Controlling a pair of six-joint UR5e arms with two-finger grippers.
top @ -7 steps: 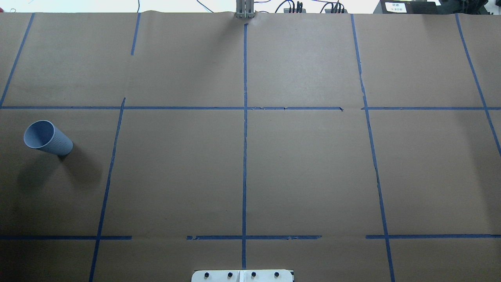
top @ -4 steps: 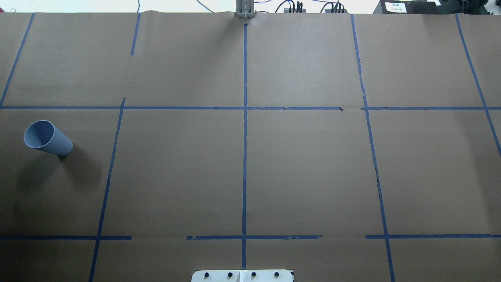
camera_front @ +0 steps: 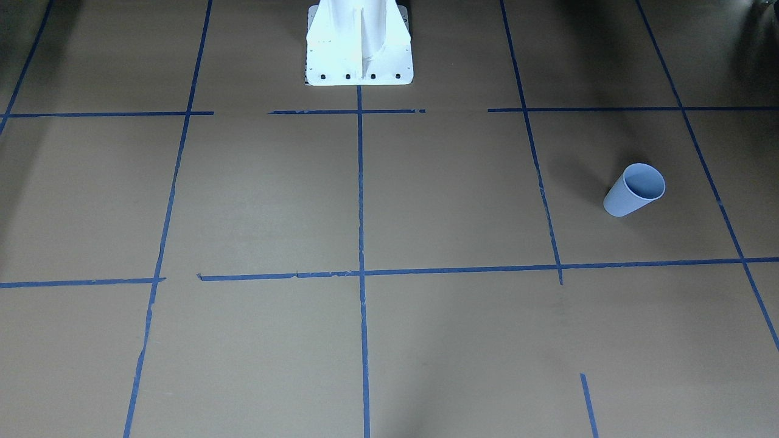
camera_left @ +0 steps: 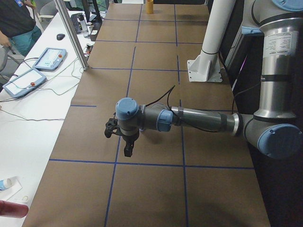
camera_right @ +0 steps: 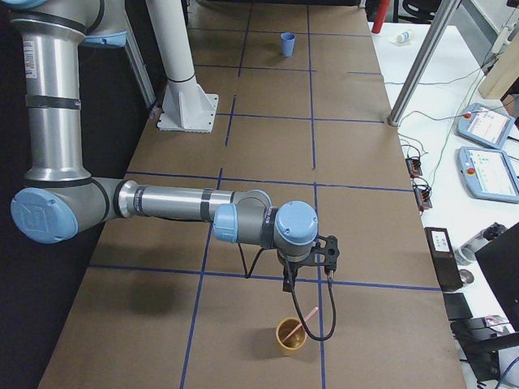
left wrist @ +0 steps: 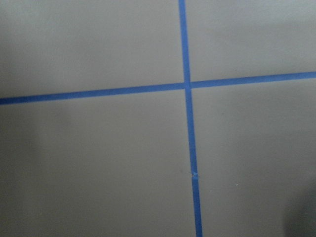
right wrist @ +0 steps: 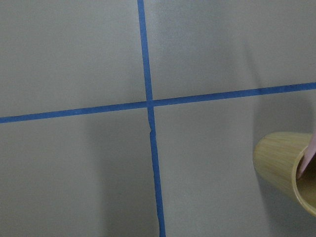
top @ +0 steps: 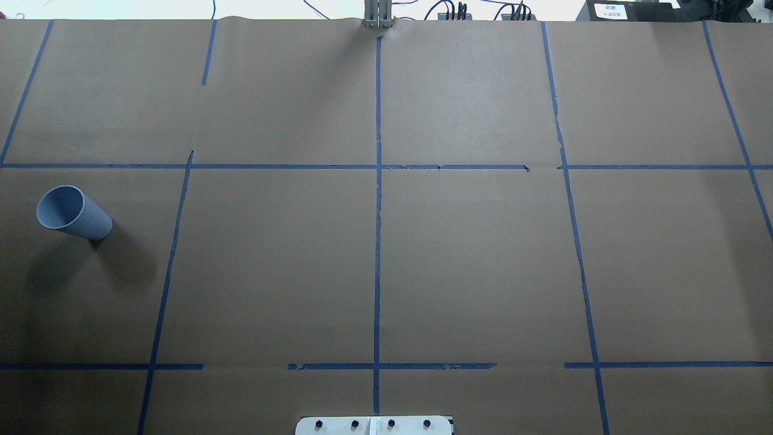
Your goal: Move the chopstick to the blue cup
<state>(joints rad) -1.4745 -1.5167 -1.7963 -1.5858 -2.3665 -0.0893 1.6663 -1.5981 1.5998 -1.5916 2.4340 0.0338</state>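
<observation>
While left gripper shifts vs prev, blue cup [top: 73, 212] same spot

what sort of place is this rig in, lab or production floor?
Most likely a robotics lab test cell: a table papered brown and gridded with blue tape, teach pendants on a white side bench, and the left arm reaching over it.

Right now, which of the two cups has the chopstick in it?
The yellow cup on the robot's far right: the pink chopstick leans out over its rim. The blue cup, on the far left, is empty.
</observation>
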